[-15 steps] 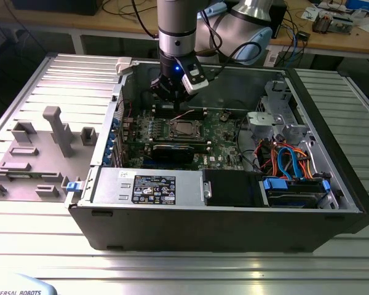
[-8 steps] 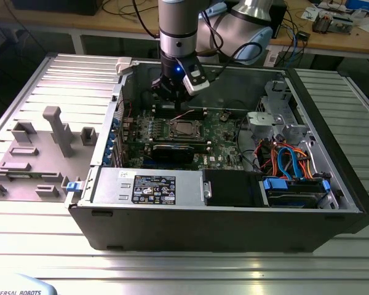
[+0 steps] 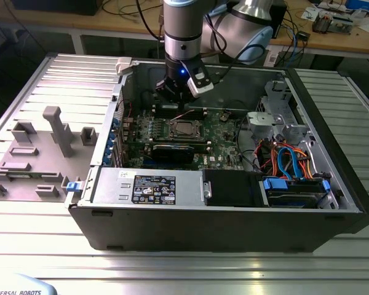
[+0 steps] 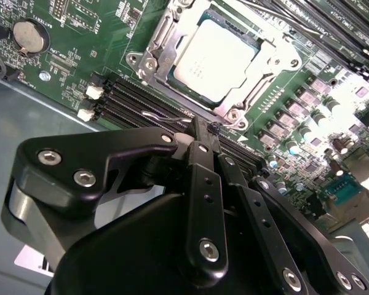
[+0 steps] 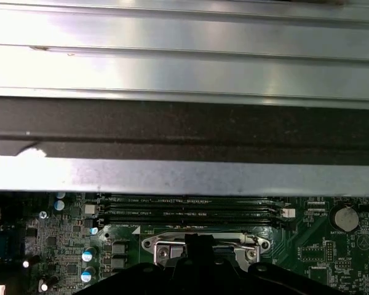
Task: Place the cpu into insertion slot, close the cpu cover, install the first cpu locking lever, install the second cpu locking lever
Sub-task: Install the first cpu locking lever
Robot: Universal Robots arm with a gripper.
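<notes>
The cpu [image 4: 216,56] lies flat in the insertion slot, its silver-grey top facing up. The silvery cpu cover [image 4: 162,46] lies down around it, framing the chip. A thin wire locking lever [image 4: 166,115] runs beside the socket's edge, over the dark memory slots. My gripper [image 4: 204,128] hangs just off that edge with its black fingers pressed together, the tips partway along the lever. I cannot tell whether they touch the wire. In the exterior view the gripper [image 3: 183,112] hovers just behind the socket [image 3: 186,128]. The first wrist view has the socket's metal surround [image 5: 163,249] by the fingers.
The motherboard sits in an open computer case [image 3: 332,203] on a ribbed metal table. A black graphics card [image 3: 172,151] lies in front of the socket, memory slots [image 5: 184,209] behind it. Drive cables [image 3: 289,161] fill the exterior view's right. Grey fixtures [image 3: 58,132] stand at its left.
</notes>
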